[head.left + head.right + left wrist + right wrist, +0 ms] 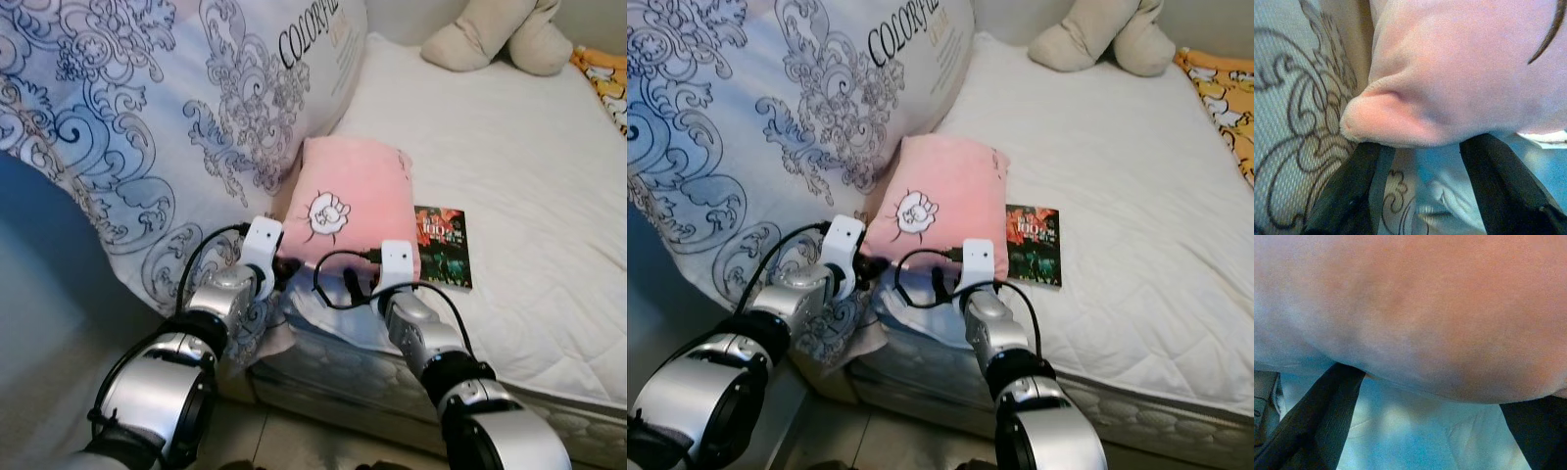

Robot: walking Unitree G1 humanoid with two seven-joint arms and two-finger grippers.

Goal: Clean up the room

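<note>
A pink cushion (358, 196) with a white fist drawing lies at the near edge of the bed's white mattress (529, 166). My left gripper (1422, 193) is open at the cushion's near left corner, its black fingers (1347, 196) spread just under the pink fabric (1459, 73). At the cushion's near right edge my right gripper (1430, 431) is also open, with its fingers (1317, 416) wide apart below the cushion's underside (1415, 308). In the eye views both wrists reach to the cushion's front edge, and the dark fingertips show in front of it.
A large pillow with a blue-grey scroll pattern (147, 117) leans against the cushion's left side. A dark book (443, 245) lies right of the cushion. A beige plush toy (495, 34) sits at the far edge, and an orange printed cloth (607, 83) at the far right.
</note>
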